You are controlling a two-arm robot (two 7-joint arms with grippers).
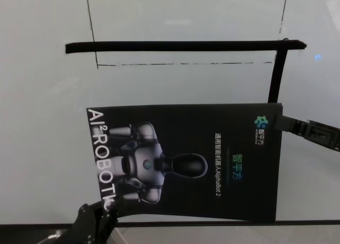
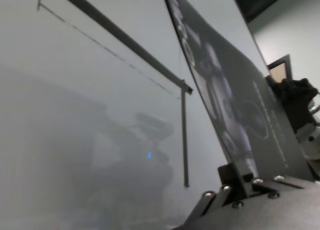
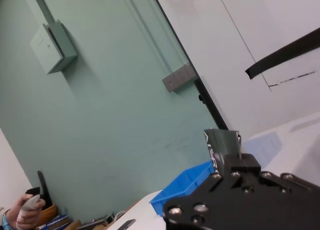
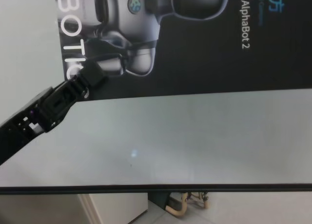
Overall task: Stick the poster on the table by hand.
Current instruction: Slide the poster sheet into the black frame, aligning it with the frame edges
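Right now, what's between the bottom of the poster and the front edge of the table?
Nothing but bare table. The chest view shows a clear pale strip from the poster down to the dark front edge; only the left gripper crosses it, reaching the poster's corner.

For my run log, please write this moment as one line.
left gripper: shut on poster near corner | right gripper: shut on poster far edge | poster: held over table, rotated sideways
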